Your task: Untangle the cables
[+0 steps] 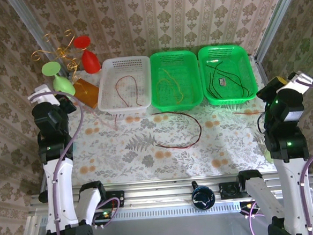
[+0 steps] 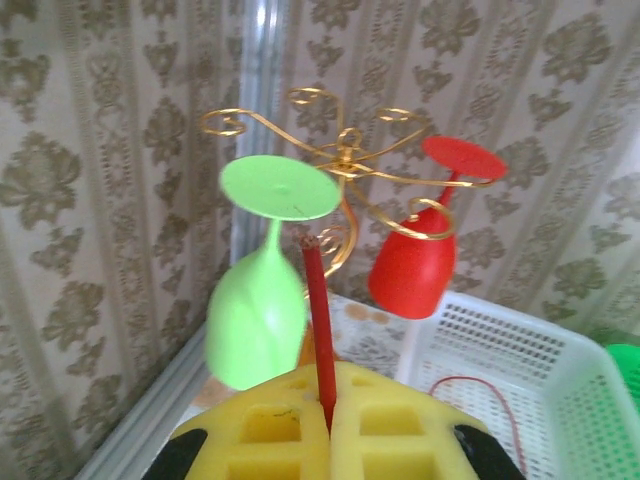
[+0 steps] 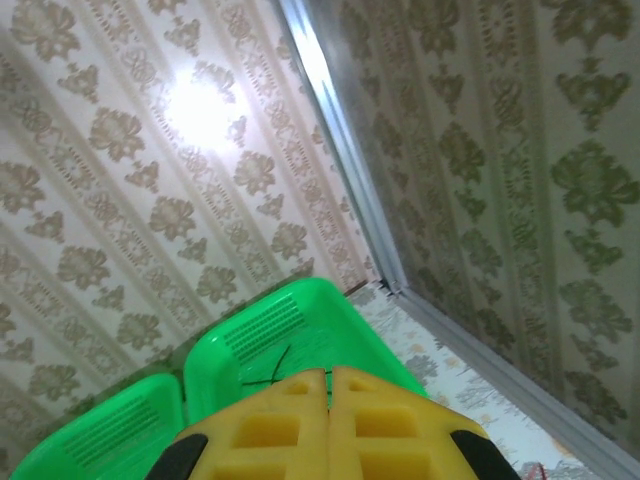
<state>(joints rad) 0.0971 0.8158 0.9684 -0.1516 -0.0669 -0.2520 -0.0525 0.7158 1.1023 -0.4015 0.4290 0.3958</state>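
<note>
**While one cable lies loose mid-bench, both grippers stand clenched**

Though three cables already sit in baskets, one item is outside them.

- Item 1: thin dark-red cable point(image 1: 200, 128), on the floral-patterned bench point(image 1: 121, 149), just in front of the middle green plastic basket point(image 1: 174, 54). It forms an open C with its long axis left to right. The closed bend faces the right arm and both ends face the left. It lies between the arms, judged slightly nearer the right.
- Item 2: thin red cable point(image 2: 511, 420), in the white plastic basket point(image 1: 105, 86).
- Item 3: yellow-olive cable point(image 1: 171, 84), in the middle basket.
- Item 4: black cable point(image 1: 222, 82), in the right green plastic basket point(image 1: 224, 48).
- Left gripper point(image 2: 330, 400): clenched on an upright red strand point(image 2: 318, 320) with a frayed tip; where the strand runs cannot be told. The gripper is aimed at the green goblet point(image 2: 258, 320) and red goblet point(image 2: 410, 275) hanging on a gilt wire rack point(image 2: 345, 150).
- Right gripper point(image 3: 328, 390): pads pressed together on a thin reddish cable, aimed high at the back corner.

Judgement: the right arm is holding a cable but faces the bend, so it seems better placed to take Item 1 once free.
</note>
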